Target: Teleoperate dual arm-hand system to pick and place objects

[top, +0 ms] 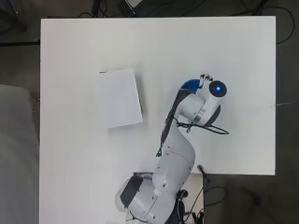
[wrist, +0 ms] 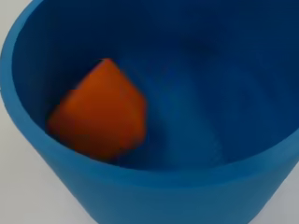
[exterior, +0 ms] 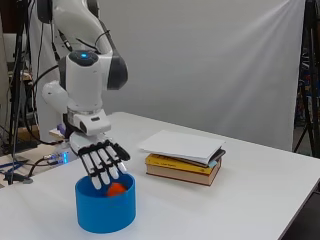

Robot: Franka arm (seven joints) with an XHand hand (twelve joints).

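1. The orange block [wrist: 100,112] is dropping into the blue bucket [exterior: 105,212], still high near its rim; in the wrist view it is toward the wall rather than the centre.
2. The hand [exterior: 102,162] hangs directly above the bucket's mouth, fingers [exterior: 111,165] straight and spread, pointing down into it and holding nothing; whether the tips touch the block I cannot tell.
3. Judged by look, the block is small, rigid and light, with flat faces and sharp corners, likely smooth enough to slip. Two opposite flat faces look like the best purchase, thumb on one side and fingers on the other.
4. It is falling, tilted, one corner uppermost; it is compact, with no clear long axis.
5. In the overhead view the bucket is at about 3 o'clock on the table [top: 233,56], and the stack of books [exterior: 184,160] lies at about 9 o'clock from it, well apart.
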